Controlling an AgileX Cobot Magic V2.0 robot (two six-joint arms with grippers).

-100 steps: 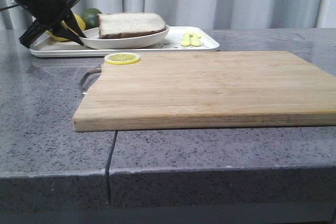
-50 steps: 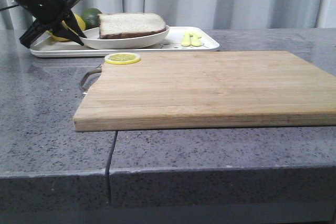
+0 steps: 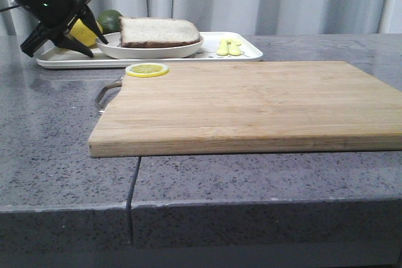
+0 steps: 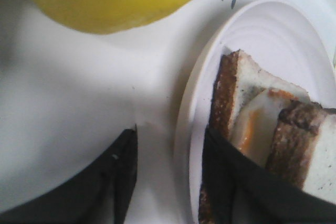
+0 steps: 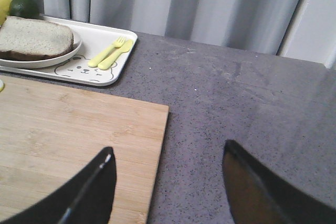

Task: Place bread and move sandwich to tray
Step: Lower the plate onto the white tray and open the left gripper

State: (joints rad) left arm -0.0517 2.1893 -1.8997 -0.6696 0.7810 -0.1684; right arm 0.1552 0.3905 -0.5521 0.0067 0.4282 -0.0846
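The left gripper sits low at the far left of the table, its two black fingers spread apart beside the plate: one finger is at the plate's left rim, short of the sandwich, the other outside on the tray. The jaws are not pressed onto anything that I can make out. In its wrist view the sandwich shows two brown-crusted slices with a strip of egg white and a streak of orange yolk between them.

From the front, one sandwich lies flat in one round white plate, its long side running left to right across the table, its crust edge facing the camera. The plate stands on the one white tray, at the far side of the table behind the cutting board. Just behind the left gripper there is one lemon and one lime, both on the tray. Two small yellow-green utensils, a fork and a knife, lie side by side on the tray's right part, near a cartoon bear print. One lemon slice rests on the board's far left corner.

The right gripper hangs over the board's right edge and the grey table, fingers wide apart, holding nothing.
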